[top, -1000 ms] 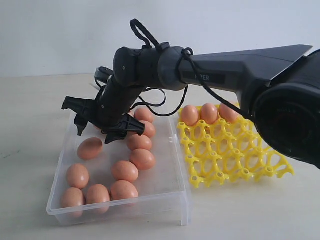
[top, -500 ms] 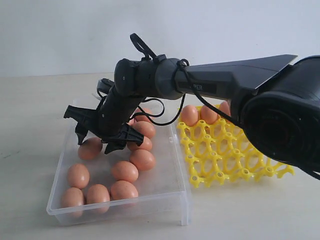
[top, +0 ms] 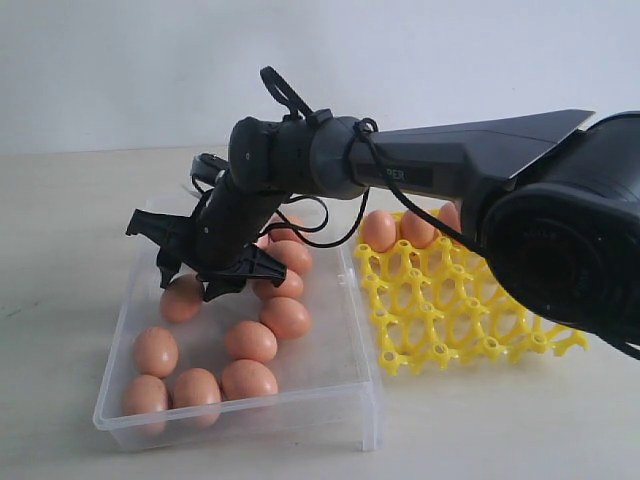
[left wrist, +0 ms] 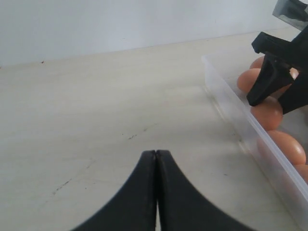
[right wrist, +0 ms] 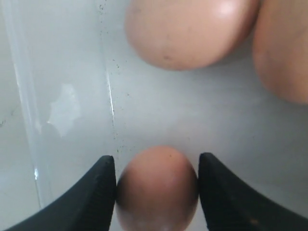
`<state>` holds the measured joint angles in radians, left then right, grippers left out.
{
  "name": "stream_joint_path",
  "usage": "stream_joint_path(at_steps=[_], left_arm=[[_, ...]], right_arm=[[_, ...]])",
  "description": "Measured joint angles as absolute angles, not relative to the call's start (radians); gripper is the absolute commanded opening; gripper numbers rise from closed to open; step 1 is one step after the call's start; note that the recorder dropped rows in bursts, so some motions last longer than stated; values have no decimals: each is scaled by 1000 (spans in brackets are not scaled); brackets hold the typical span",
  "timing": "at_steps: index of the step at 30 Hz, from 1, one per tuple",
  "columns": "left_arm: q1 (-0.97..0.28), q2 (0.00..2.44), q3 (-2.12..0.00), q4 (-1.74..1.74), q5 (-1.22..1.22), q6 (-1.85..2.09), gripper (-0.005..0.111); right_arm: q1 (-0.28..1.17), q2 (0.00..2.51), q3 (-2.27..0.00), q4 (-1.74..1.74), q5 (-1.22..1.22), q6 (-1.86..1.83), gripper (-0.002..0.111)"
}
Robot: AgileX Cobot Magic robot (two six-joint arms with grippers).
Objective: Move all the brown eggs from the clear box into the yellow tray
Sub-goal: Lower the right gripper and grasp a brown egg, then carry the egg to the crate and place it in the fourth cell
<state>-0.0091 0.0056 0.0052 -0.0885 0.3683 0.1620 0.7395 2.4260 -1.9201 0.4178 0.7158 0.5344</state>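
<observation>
Brown egg (right wrist: 156, 190) lies flat between right tool (right wrist: 157, 161) fingers (right wrist: 98, 197); long axis along them.

Left tool (left wrist: 156, 154), tips pressed together, hovers over table (left wrist: 96, 120) near clear box (left wrist: 231, 103).

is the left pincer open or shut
Shut: the black left pincer shows both curved tips pressed together, no gap.

A plain pale grey wall (top: 120, 70) rises behind a matte beige tabletop (left wrist: 96, 120) with faint dark scuffs, under soft, even light
</observation>
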Motion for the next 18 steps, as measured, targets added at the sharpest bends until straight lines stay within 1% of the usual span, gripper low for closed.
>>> stream_joint_path(at_steps=[5, 11, 15, 18], left_arm=[[-9, 6, 5, -88, 368, 162, 0], [-9, 6, 5, -88, 368, 162, 0], [-9, 6, 5, -88, 368, 162, 0], [-9, 6, 5, -88, 368, 162, 0]], right_arm=[[740, 2419, -1920, 363, 708, 437, 0], [736, 2354, -1920, 65, 694, 381, 0], [729, 2260, -1880, -14, 577, 377, 0], [711, 2162, -1783, -47, 449, 377, 0]])
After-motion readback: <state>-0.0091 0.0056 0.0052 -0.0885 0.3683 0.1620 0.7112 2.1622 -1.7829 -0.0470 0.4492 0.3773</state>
